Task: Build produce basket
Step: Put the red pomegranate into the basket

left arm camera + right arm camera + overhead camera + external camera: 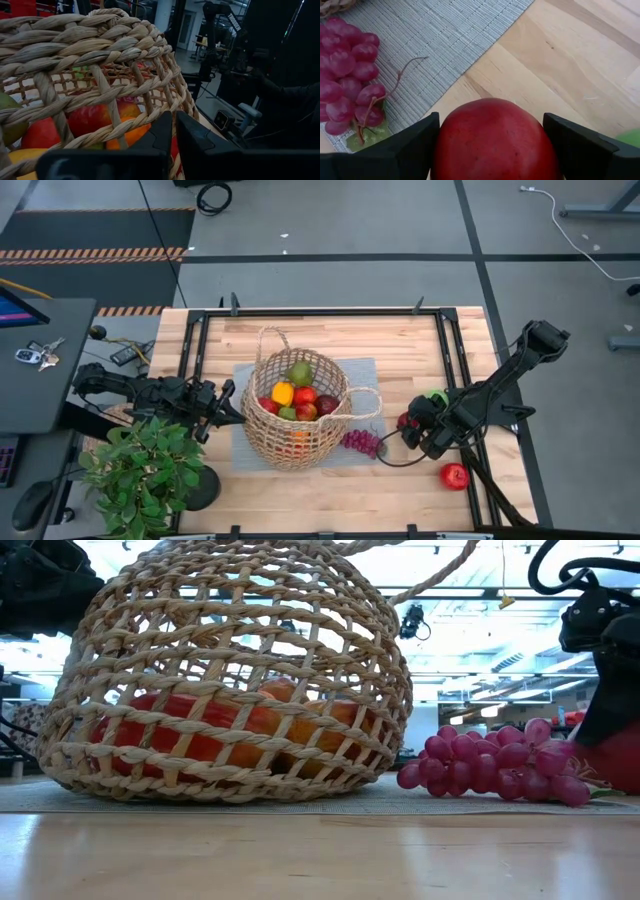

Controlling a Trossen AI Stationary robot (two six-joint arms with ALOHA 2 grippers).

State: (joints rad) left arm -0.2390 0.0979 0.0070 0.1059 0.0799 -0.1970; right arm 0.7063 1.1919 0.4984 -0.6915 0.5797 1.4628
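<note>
The tan wicker basket (297, 410) stands on a grey mat (365, 375) and holds apples, a pear, a lemon and an orange. My left gripper (228, 408) is at the basket's left wall, fingers nearly together. Purple grapes (362, 442) lie on the mat's right edge. My right gripper (408, 423) is just right of them, shut on a dark red apple (495, 140). A brighter red apple (455, 475) lies on the wood near the front right, and a green fruit (437, 396) lies behind my right gripper. My left gripper meets the basket's left wall (150, 117) below the thick braided rim, coming level from the table's left. Its fingers (162, 132) stand almost closed with a wicker strand in the narrow gap. The basket's base rests on the mat. My right gripper pinches the dark red apple by its two opposite sides (442, 145), one finger on each. The fingers (415, 145) slant down from the table's right. The apple's underside (620, 775) is near mat level; whether it is lifted, I cannot tell.
A leafy potted plant (140, 470) stands at the front left, close to my left arm. A black frame (190, 340) runs around the tabletop. Bare wood (330, 495) lies in front of the mat.
</note>
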